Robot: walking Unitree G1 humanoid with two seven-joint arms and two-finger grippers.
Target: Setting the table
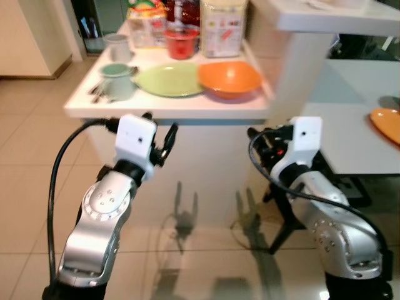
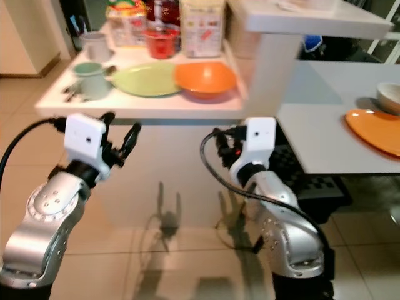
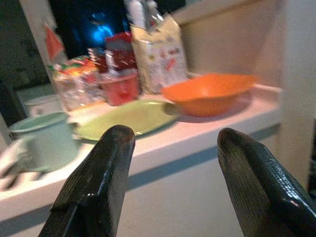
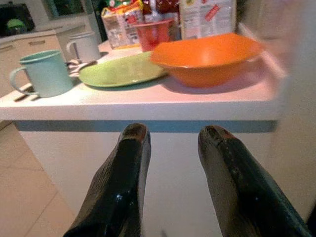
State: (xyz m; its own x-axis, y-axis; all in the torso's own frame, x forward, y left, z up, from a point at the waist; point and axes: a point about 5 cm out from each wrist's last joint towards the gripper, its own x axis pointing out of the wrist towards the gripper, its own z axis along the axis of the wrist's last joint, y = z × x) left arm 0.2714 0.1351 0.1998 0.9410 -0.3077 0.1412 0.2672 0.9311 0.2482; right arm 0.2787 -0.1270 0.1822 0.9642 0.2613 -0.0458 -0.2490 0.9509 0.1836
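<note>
The left gripper has its fingers spread wide with nothing between them, held below and just short of the front edge of the worktop. The right gripper also carries nothing; its fingers stand a little apart and point at the same edge from lower down. Both seem held low and ready, as if the robot has come up to the worktop to collect dishes and has not yet reached for any.

On the worktop the orange bowl sits at the front edge nearest the right gripper, probably the easiest piece to take first. The green plate lies just beside the bowl, touching or nearly touching it on the far side from the white post. The pale green mug stands beyond the plate, with cutlery lying at its foot near the worktop's corner. A white mug, a red cup and packets of food stand behind the bowl and plate.

To the right of the bowl, past the post, is a lower white table that already bears an orange plate and a white bowl, both cut off by the frame; that is likely the table being set. The cutlery is too blurred to tell apart, and the packet labels cannot be read.
</note>
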